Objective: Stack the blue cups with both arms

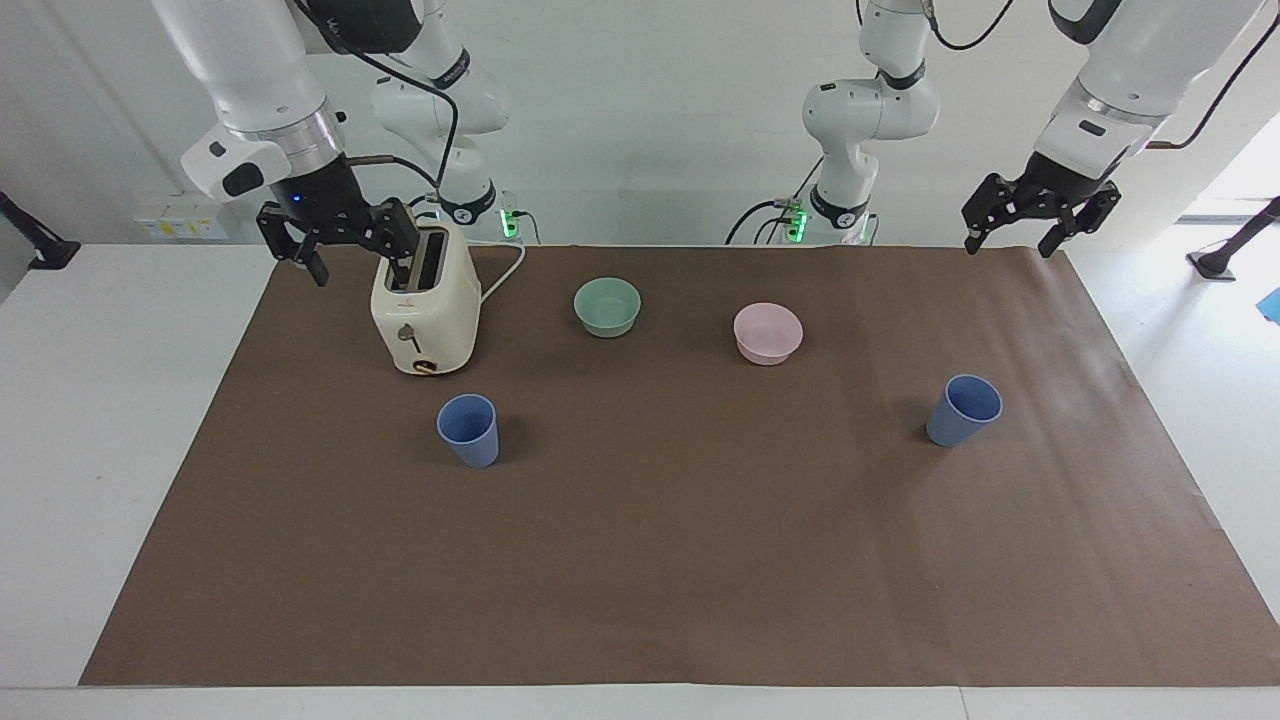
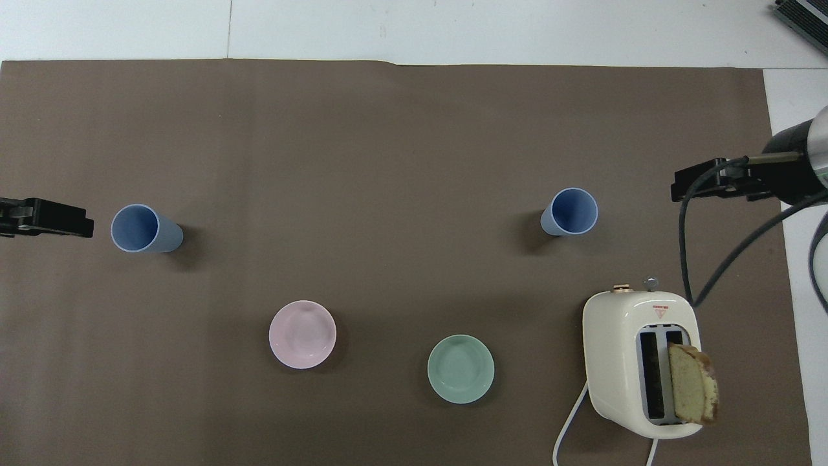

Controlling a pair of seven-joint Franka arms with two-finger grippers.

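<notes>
Two blue cups point(image 2: 143, 228) point(image 2: 570, 211) upright, well apart; bread slice point(image 2: 693, 391) in toaster point(image 2: 614, 349)

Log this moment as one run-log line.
stage: before pickup | blue cups: upright, apart, unstacked | left gripper: open, raised over mat's edge | right gripper: open, raised beside toaster

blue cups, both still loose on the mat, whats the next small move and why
Probably lower the left gripper, open and raised, toward the nearby blue cup. Both cups stand upright, apart and ungrasped; the other cup is beside the toaster, where the open right gripper hangs.
</notes>
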